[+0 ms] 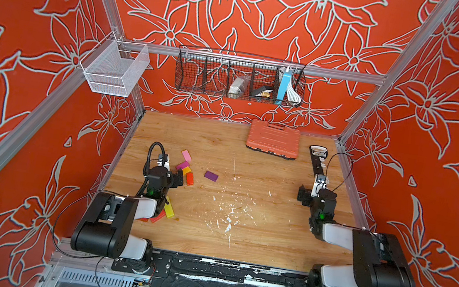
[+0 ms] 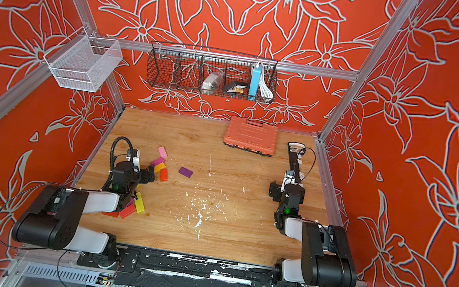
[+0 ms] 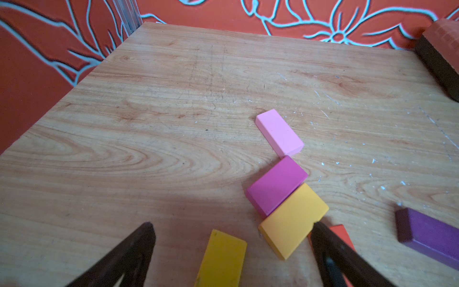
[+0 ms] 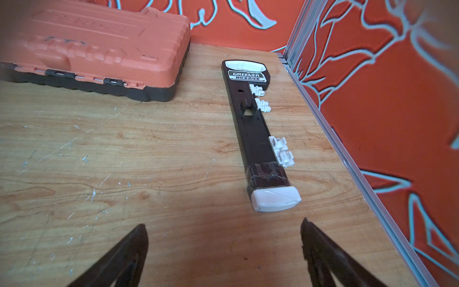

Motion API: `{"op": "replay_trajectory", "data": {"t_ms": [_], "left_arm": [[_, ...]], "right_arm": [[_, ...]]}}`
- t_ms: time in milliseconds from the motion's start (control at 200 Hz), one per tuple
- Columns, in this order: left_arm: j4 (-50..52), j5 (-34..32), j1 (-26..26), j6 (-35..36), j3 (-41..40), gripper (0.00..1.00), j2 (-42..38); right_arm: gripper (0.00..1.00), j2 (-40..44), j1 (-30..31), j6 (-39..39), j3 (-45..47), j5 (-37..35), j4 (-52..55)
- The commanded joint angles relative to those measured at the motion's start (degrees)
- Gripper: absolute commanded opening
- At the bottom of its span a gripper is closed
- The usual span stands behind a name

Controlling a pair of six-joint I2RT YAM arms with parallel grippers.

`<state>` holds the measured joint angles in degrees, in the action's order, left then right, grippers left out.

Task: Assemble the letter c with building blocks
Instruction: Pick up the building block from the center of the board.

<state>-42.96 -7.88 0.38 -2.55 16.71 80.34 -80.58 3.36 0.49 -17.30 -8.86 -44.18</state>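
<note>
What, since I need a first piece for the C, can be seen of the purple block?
The purple block is a small, flat rectangular bar, plain dark purple with a matte, smooth look and crisp edges. It lies flat on its broad face on the wooden table, slightly askew, apart from the other blocks. Only the table touches it.

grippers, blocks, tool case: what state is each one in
left gripper: open, empty
right gripper: open, empty
tool case: shut, lying flat
purple block: flat, alone
magenta block: flat, against amber block
pink block: flat
</note>
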Motion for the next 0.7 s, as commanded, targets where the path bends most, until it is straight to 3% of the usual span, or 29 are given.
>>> {"op": "replay_trajectory", "data": {"t_ms": [0, 140, 295, 395, 510, 555, 691], "left_arm": [[-1.5, -0.6, -0.2, 0.8, 1.2, 0.98, 0.4], [-1.9, -0.6, -0.2, 0.9, 1.0, 0.98, 0.1], [16.8, -3.7, -0.3, -0.1, 9.6, 0.98, -5.9], [21.5, -6.1, -0.4, -1.7, 11.8, 0.98, -9.6], [30.0, -7.3, -0.4, -7.1, 14.8, 0.98, -14.0], [35.5, -6.6, -0.4, -10.1, 17.1, 0.98, -15.1], [49.5, -2.8, -0.6, -20.0, 22.3, 0.98, -18.7]], "right_arm": [[0.98, -0.5, -0.3, -0.6, -1.6, 0.6, -0.9], [0.98, 1.3, -0.2, -0.1, -1.5, -1.8, -1.3], [0.98, 14.0, -0.2, 4.4, -7.9, -6.3, 21.6], [0.98, 18.6, -0.3, 13.7, -10.7, -9.9, 31.9], [0.98, 25.0, -0.3, 34.5, -12.5, -17.2, 47.0], [0.98, 28.6, -0.5, 39.1, -11.6, -16.0, 49.5], [0.98, 37.8, -0.6, 37.1, -10.1, -6.5, 49.9]]}}
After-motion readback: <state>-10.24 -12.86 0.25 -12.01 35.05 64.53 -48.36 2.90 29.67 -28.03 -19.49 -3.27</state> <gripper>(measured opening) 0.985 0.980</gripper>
